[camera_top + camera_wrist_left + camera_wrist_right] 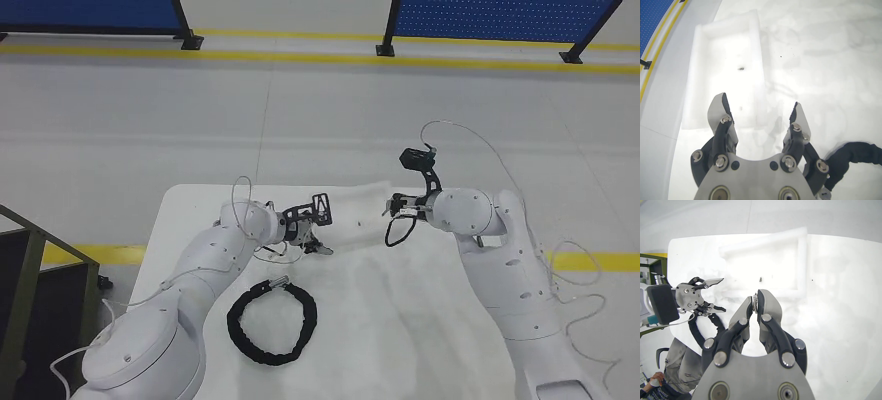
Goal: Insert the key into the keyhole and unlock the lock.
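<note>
Holding: key (754,307) pinched in right gripper (754,298), well apart from lock (270,320).
Left gripper (761,107): spread wide, nothing held.
Remaining: insertion and turning judged not yet done.

1 cable lock (306,312); 1 key (754,303); 1 foam tray (802,262); 2 pincers: L pincer (760,99), R pincer (754,294).
</note>
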